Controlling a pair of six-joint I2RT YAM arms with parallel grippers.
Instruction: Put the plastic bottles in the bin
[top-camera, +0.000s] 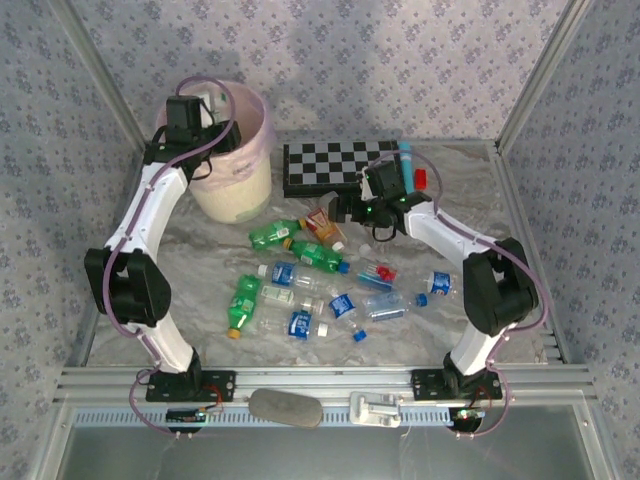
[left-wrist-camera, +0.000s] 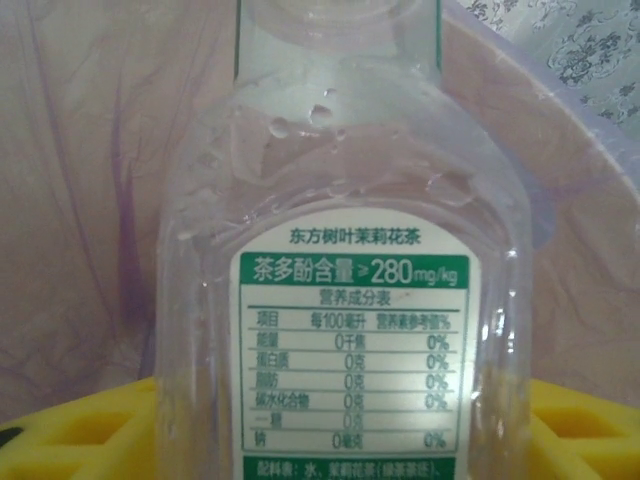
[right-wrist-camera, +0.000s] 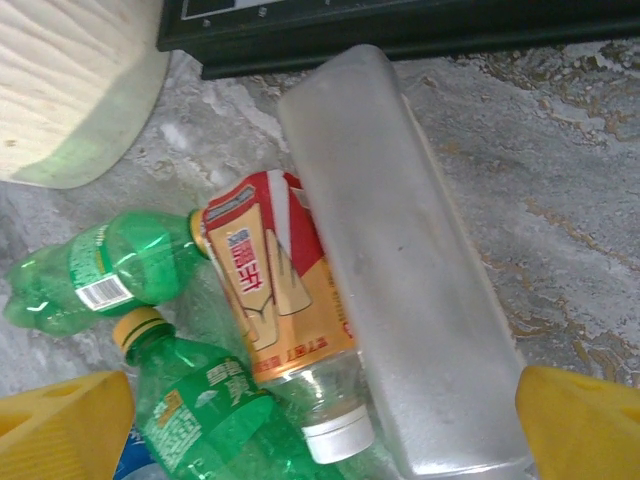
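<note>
Left gripper (top-camera: 208, 100) over the bin (top-camera: 235, 190), right gripper (right-wrist-camera: 320, 425) above the pile.

At upper left a clear bottle (left-wrist-camera: 340, 230) stands between the left gripper's fingers over the pink liner; whether it is gripped or let go cannot be told. The right gripper, spread wide and empty, is the arm nearer the loose bottles (top-camera: 310, 290) at mid-frame. An orange-labelled bottle (right-wrist-camera: 280, 290) lies between its fingertips, long axis running upper left to lower right, cap toward the fingertips.

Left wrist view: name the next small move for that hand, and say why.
Probably open the left hand fully so the clear plastic bottle with the green-and-white label drops: it sits between the yellow fingers, with the pink liner of the round cream-white bin right behind it.
</note>
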